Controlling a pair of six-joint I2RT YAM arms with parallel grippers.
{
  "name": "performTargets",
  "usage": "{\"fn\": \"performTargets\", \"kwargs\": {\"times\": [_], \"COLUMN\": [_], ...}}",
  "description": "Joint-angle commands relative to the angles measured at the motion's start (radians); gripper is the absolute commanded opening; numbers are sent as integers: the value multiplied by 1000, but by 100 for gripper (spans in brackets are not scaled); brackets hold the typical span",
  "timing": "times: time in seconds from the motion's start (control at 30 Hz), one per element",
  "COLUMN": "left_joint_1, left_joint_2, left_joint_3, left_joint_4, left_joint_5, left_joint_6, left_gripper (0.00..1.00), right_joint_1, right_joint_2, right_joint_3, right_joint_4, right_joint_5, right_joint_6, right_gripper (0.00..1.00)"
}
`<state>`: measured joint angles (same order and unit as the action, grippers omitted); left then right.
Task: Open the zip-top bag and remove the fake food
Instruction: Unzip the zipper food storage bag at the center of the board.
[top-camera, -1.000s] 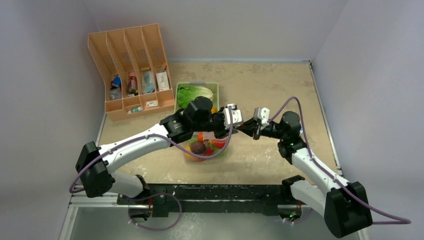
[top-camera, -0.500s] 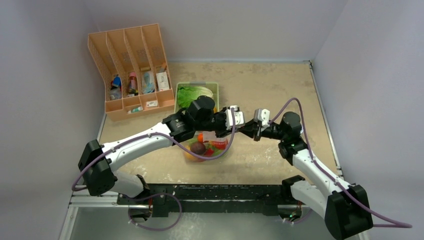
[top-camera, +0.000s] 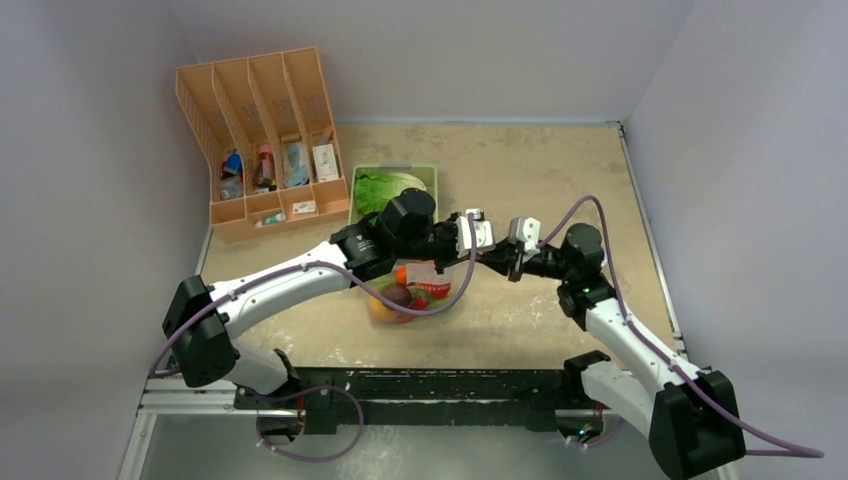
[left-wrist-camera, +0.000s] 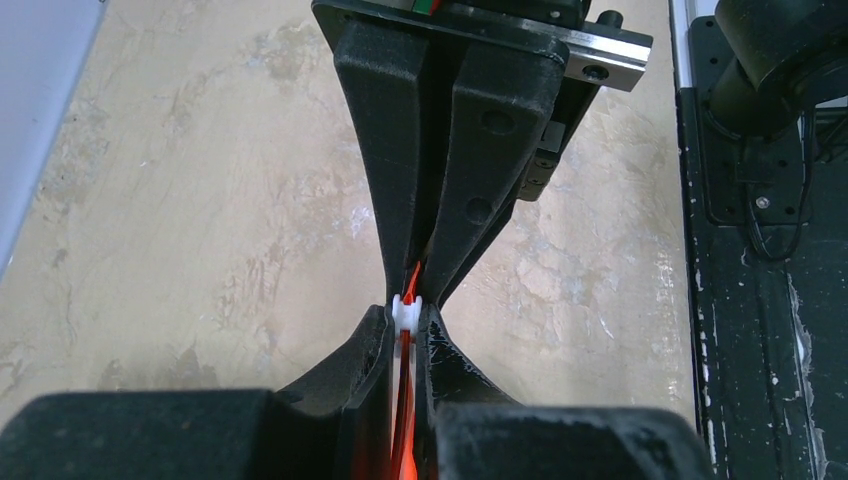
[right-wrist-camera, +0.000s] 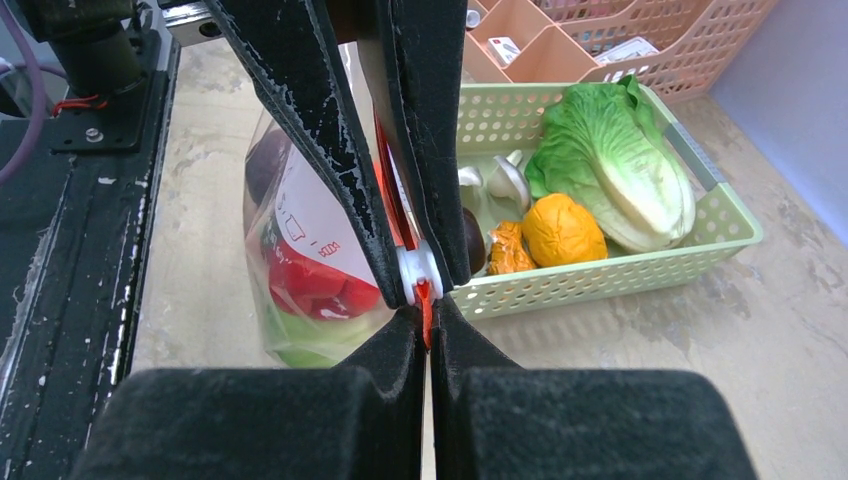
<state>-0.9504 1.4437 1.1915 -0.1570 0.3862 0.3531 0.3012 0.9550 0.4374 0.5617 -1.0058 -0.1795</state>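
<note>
Zip-top bag (top-camera: 418, 293): clear pouch at table (top-camera: 560, 180) centre, on the near side of the green tray (right-wrist-camera: 600, 272), hanging below both claws.
Fake food (right-wrist-camera: 312, 284): inside the bag; red, green and dark pieces show through the plastic.
Left claw (left-wrist-camera: 405, 335): closed on the white slider of the bag's orange-red zip strip (left-wrist-camera: 404, 360).
Right claw (right-wrist-camera: 427, 325): pinching the same strip tip to tip with the left, just beside the white slider (right-wrist-camera: 418, 270).
Tray contents: lettuce (right-wrist-camera: 600, 165), orange piece (right-wrist-camera: 560, 230).
</note>
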Motion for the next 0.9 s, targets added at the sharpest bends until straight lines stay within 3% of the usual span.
{"fn": "performTargets", "kwargs": {"times": [0.0, 0.4, 0.67, 0.77, 0.83, 0.87], "left_joint_1": [2, 37, 42, 42, 42, 42], "left_joint_2": [-36, -201, -340, -355, -359, -361], "left_joint_3": [24, -90, -192, -208, -201, -196], "left_joint_4": [19, -80, -71, -81, -80, -72], "left_joint_5": [-21, -146, -198, -196, -190, -188], "left_joint_6": [-1, -10, -76, -91, -100, -107], "left_gripper": [0, 0, 0, 0, 0, 0], "right_joint_1": [4, 4, 4, 4, 4, 4], "right_joint_2": [-2, -47, -56, -57, -34, -17], "right_joint_3": [18, -2, 22, 46, 79, 101], "right_joint_4": [17, 57, 87, 82, 18, -25], "right_joint_5": [24, 146, 124, 47, -20, -72], "right_joint_6": [-7, 19, 34, 28, 10, -7], "right_gripper": [0, 0, 0, 9, 28, 32]}}
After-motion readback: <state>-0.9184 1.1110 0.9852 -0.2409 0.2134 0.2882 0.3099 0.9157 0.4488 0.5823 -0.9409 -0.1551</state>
